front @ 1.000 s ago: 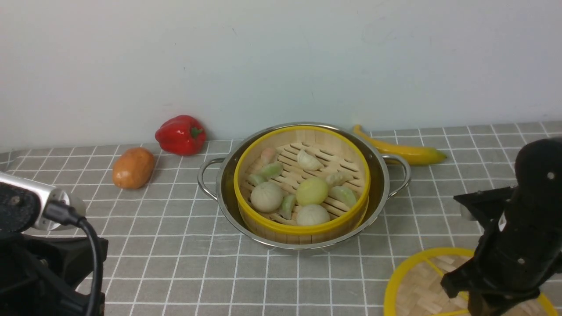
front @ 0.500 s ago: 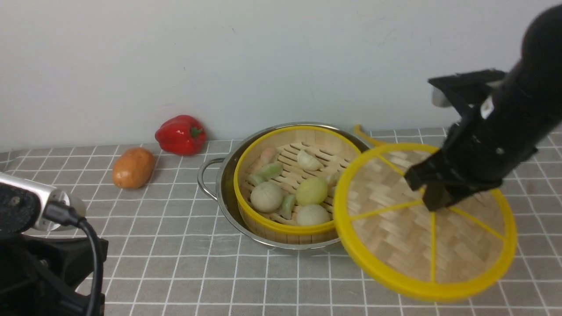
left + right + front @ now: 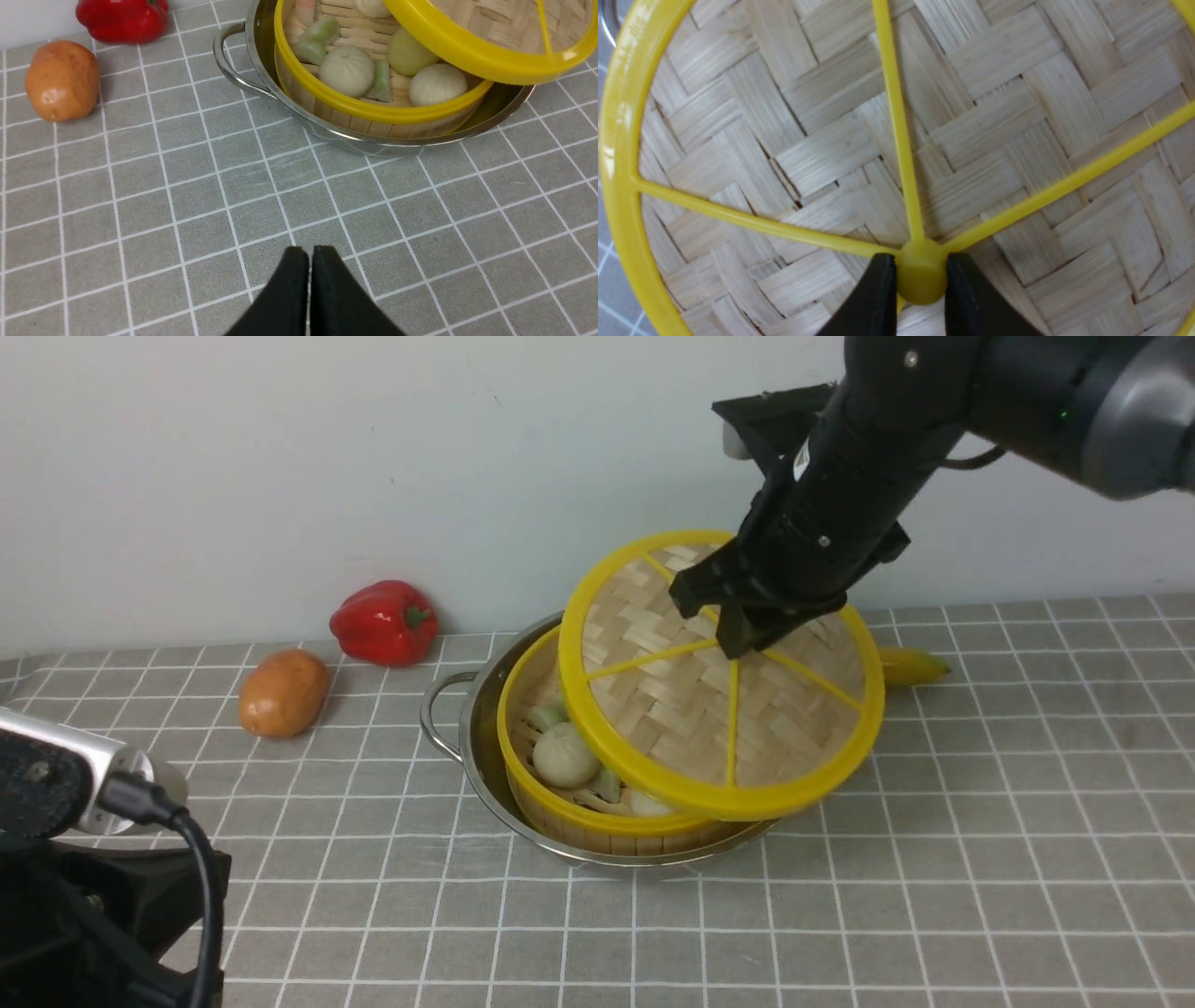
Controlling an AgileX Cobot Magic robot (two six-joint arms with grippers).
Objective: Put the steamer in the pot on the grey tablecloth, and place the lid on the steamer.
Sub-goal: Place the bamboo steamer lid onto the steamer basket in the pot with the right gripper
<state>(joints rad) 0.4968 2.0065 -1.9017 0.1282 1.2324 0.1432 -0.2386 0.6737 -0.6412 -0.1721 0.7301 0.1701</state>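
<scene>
The right gripper (image 3: 920, 273) pinches the lid (image 3: 719, 709) at its centre. The lid hangs tilted below it, partly over the steamer (image 3: 579, 817), which sits in the pot (image 3: 471, 747) on the tablecloth (image 3: 980, 859). The left gripper (image 3: 310, 261) has its tips pressed together, holding nothing, and the pot is ahead of it.

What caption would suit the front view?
Right gripper holds the lid tilted over the steamer in the pot.

Grey tablecloth (image 3: 934, 859) gridded with thin white lines. Pale herringbone-woven lid (image 3: 672, 709), yellow rim and spokes. Yellow-rimmed, tan-slatted steamer (image 3: 597, 831) holding cream, pale green and yellowish buns (image 3: 346, 70). Shiny silver pot (image 3: 481, 747). Glossy red pepper (image 3: 383, 621), green stem; orange-brown potato (image 3: 283, 692); yellow banana (image 3: 907, 665).
</scene>
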